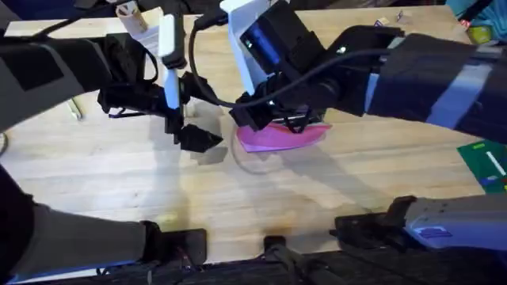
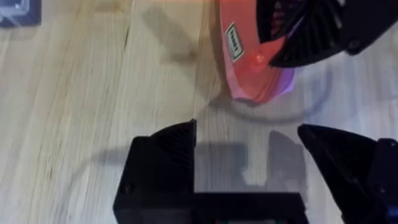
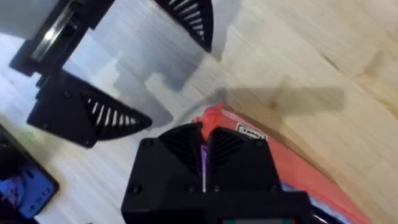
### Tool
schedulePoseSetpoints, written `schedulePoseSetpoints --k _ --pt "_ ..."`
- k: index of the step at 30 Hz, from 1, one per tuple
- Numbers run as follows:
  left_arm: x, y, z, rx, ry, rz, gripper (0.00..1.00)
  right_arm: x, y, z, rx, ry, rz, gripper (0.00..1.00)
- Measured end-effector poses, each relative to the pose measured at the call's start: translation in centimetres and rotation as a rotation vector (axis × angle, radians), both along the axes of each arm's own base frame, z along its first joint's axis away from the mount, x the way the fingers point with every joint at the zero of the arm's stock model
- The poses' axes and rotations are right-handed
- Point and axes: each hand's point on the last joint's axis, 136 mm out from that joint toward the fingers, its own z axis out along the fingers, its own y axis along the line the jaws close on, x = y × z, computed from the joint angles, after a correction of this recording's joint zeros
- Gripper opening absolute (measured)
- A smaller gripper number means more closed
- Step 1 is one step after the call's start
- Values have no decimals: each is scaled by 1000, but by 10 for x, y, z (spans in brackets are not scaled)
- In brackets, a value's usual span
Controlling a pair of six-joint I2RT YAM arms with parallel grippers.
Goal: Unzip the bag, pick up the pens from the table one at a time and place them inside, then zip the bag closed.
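on the left of the overhead view, the left gripper (image 1: 190, 136) is being held low over the table (image 1: 356, 170), its black fingers spread wide with bare wood between them and nothing held; in its own wrist view the gap (image 2: 249, 155) is seen pointing toward the near end of the bag (image 2: 252, 74), just short of it and not touching. toward the middle, the bag (image 1: 281, 136) is being held over the wood, its pink fabric partly covered by the right arm. the right gripper (image 3: 204, 155) is holding up the bag's end, fingers brought together on something thin at the seam, probably the zipper pull, though this cannot be confirmed. no pens can be made out. the pouch is judged to be light, soft and easily dragged or bunched, so the fabric at the free end is best pinched by the left gripper while the pull is being drawn along the zipper.
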Motion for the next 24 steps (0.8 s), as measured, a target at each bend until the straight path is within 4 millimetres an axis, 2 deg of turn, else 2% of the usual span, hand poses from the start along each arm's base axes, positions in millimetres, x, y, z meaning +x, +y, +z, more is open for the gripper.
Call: schedulePoseSetpoints --k 6,11,16,17,24 --pt "-4 -12 16 -116 22 -1 993 8 -6 11 -9 -50 -39 30" --pt "-6 -15 22 -157 36 0 994 12 -8 14 -8 -65 -65 30" --pt "-8 -19 23 -165 37 -13 994 12 -8 14 -8 -66 -70 31" --pt "-12 -34 23 -168 16 -70 995 12 -8 14 -4 -62 -78 31" --pt "-20 -52 11 -197 75 -125 995 12 -8 14 -1 -58 -85 31"
